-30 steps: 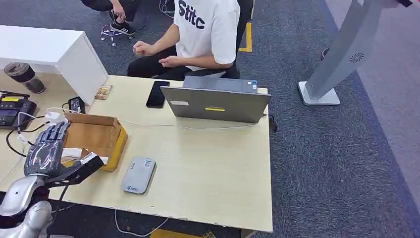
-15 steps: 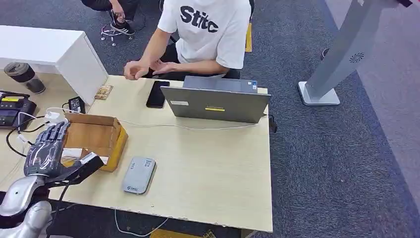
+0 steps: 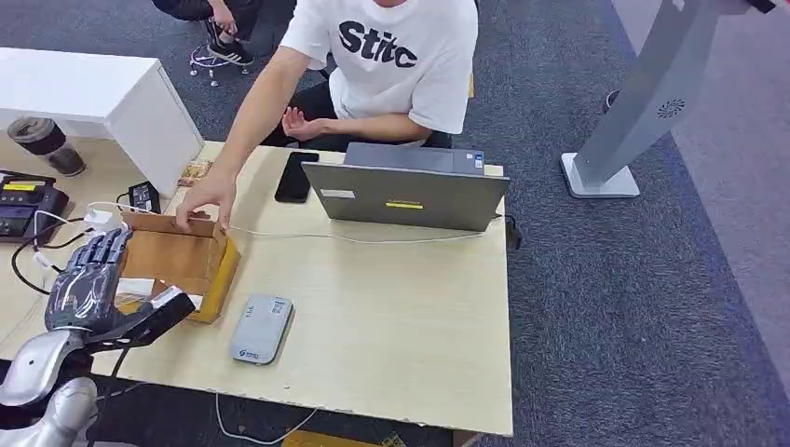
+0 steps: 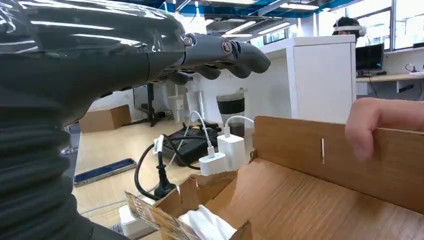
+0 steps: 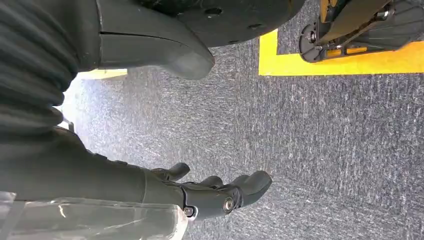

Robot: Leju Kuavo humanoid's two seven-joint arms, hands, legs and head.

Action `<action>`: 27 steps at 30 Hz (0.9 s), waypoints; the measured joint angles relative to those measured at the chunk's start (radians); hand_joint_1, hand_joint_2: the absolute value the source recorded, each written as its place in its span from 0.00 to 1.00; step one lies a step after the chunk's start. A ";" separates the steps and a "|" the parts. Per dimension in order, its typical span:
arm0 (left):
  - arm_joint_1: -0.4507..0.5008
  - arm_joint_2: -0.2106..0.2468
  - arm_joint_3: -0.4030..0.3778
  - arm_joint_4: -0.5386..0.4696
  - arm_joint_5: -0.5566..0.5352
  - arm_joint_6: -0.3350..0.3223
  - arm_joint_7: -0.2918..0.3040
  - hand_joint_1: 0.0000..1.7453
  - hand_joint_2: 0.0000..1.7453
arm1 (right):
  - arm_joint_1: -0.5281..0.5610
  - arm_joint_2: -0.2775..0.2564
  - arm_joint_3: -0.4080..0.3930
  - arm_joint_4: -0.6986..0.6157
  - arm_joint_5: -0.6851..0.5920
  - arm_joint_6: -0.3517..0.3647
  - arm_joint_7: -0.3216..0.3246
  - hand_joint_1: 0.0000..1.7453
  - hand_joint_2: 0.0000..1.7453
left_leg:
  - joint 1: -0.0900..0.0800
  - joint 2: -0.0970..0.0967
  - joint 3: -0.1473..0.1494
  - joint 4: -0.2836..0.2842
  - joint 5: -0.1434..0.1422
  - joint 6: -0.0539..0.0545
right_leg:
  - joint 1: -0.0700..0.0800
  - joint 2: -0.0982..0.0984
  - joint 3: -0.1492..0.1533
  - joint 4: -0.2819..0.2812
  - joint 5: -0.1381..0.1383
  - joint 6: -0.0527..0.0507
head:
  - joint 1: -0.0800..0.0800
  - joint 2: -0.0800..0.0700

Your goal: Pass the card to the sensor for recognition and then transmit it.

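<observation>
Left hand (image 3: 86, 284) fingers spread, holding nothing, poised over cardboard box (image 3: 177, 261). Person's hand (image 3: 207, 200) grips box's far wall. Card not discernible; white paper inside box. Reader (image 3: 261, 328) just beside box. Wait until person's hand clears, then reach. Right hand (image 5: 210, 192) hangs open, nothing in it.

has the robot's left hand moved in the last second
No. The left hand sits at the same spot against the near-left corner of the cardboard box; only the person's hand reached to the box.
</observation>
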 joint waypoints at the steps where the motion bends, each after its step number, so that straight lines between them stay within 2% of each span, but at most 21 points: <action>1: 0.000 0.000 0.000 0.000 0.000 0.000 0.000 0.00 1.00 | 0.000 0.000 0.000 0.000 0.000 0.000 0.000 0.00 1.00 | 0.000 0.000 0.000 0.000 0.000 0.000 | 0.000 0.000 0.000 0.000 0.000 0.000 | 0.000 0.000; 27: 0.000 0.000 0.000 0.000 0.000 0.000 0.000 0.00 1.00 | 0.000 0.000 0.000 0.000 0.000 0.000 0.000 0.00 1.00 | 0.000 0.000 0.000 0.000 0.000 0.000 | 0.000 0.000 0.000 0.000 0.000 0.000 | 0.000 0.000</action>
